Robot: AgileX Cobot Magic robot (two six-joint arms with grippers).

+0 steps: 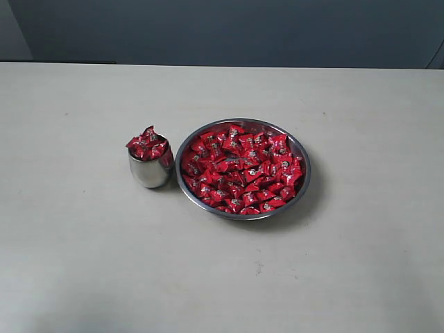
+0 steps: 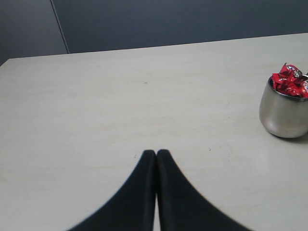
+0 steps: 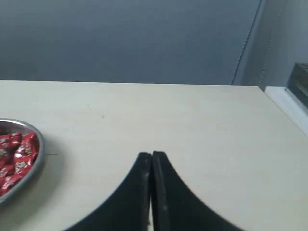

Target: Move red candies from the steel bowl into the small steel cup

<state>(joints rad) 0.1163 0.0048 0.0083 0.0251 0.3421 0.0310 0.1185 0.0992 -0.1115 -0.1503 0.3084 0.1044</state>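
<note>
The steel bowl (image 1: pixel 302 157) sits at the table's middle, heaped with red candies (image 1: pixel 243 170). Just left of it, almost touching, stands the small steel cup (image 1: pixel 148 171), with red candies (image 1: pixel 147 143) piled above its rim. Neither arm appears in the exterior view. In the left wrist view my left gripper (image 2: pixel 156 153) is shut with nothing between its fingers, over bare table, and the small steel cup (image 2: pixel 283 113) with its candies (image 2: pixel 289 82) stands well off to one side. My right gripper (image 3: pixel 151 155) is shut and empty too; the steel bowl's rim (image 3: pixel 39 153) and candies (image 3: pixel 14 158) show at the frame edge.
The pale table (image 1: pixel 83 263) spreads wide around bowl and cup. A dark wall (image 1: pixel 229 31) runs behind its far edge. In the right wrist view the table's side edge (image 3: pixel 284 108) and a dark object (image 3: pixel 299 79) beyond it are visible.
</note>
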